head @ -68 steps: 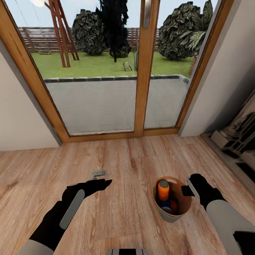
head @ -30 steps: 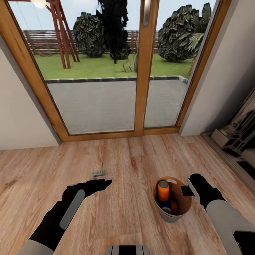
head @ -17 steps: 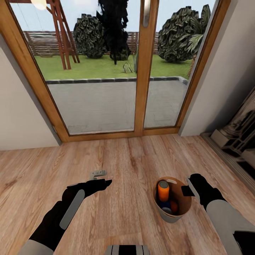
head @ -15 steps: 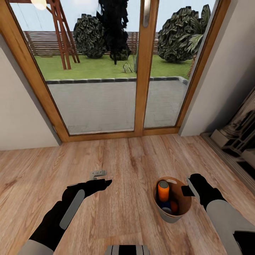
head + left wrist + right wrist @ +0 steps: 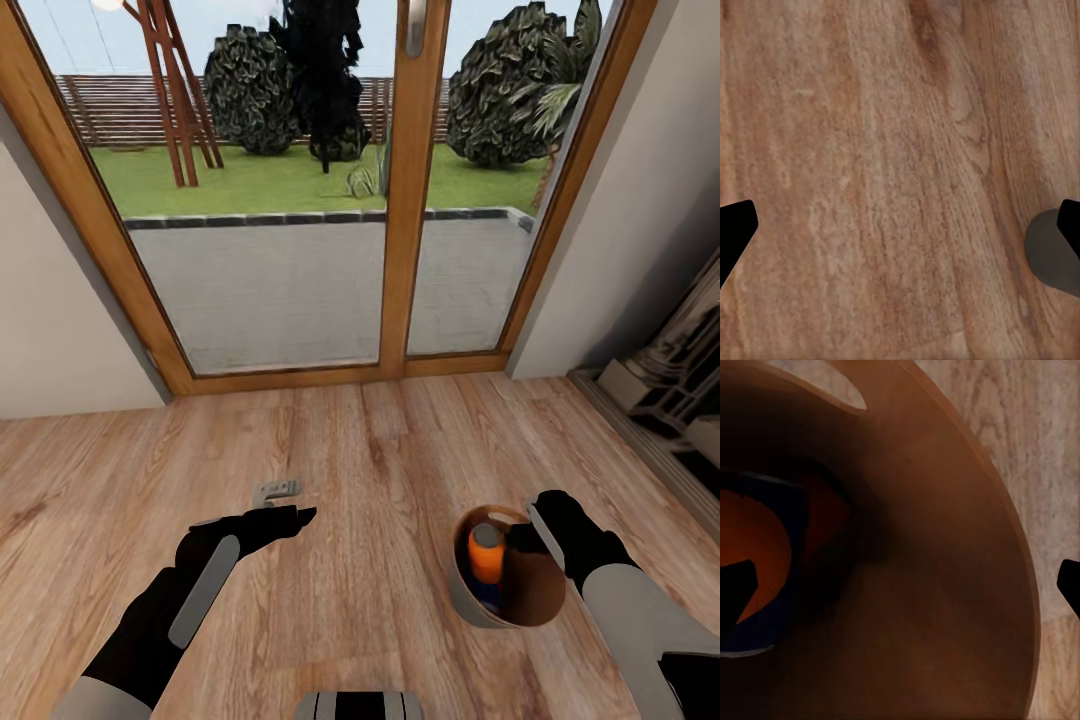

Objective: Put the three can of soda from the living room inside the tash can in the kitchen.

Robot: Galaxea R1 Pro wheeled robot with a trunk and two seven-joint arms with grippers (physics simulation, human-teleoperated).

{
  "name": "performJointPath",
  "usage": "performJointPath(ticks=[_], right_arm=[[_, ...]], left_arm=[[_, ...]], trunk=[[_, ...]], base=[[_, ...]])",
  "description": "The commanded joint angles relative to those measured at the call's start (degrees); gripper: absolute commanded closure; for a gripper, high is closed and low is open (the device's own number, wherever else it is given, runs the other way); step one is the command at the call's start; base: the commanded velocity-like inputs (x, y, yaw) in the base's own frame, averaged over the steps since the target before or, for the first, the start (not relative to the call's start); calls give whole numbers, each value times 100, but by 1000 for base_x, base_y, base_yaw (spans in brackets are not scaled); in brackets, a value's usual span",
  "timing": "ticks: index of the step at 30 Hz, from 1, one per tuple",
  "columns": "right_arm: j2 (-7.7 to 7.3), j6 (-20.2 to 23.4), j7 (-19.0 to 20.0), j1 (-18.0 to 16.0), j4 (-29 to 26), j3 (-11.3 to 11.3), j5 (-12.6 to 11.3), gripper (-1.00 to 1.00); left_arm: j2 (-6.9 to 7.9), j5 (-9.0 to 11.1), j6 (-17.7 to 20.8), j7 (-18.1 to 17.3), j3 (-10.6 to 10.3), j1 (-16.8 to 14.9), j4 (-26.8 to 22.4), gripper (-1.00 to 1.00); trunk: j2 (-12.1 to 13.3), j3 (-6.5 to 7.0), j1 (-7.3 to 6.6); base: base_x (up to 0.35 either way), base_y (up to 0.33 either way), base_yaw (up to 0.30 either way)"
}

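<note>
Carrying: tash can (image 5: 545,600) gripped at its rim by right tool (image 5: 532,540), above wood floor (image 5: 380,450).
Cans: orange can (image 5: 486,553) upright inside.
Left tool (image 5: 296,515): released, empty.
Advice: keep bin level.

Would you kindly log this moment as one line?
bin: tilted, on floor | cans: inside | right gripper: at rim | left gripper: open, empty

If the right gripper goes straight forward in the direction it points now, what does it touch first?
Most likely the trash can: the right wrist view looks along the fingers straight into its coppery inner wall, with an orange soda can deeper inside. Depth is unclear, so the wall or the can could come first.
</note>
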Motion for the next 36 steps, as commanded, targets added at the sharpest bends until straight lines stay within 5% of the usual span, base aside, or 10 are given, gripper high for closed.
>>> performJointPath(ticks=[1,5,36], right_arm=[[0,-1,0,0,-1,0,-1,-100],[0,3,1,0,-1,0,-1,-100],[0,63,23,0,-77,-14,32,-100]], left_arm=[[0,0,0,0,0,0,0,-100],[0,0,0,-1,0,0,0,-100],[0,-8,11,-26,-44,0,54,-100]], trunk=[[0,0,0],[0,0,0],[1243,557,-680]], base=[[0,0,0],[0,0,0],[0,0,0]])
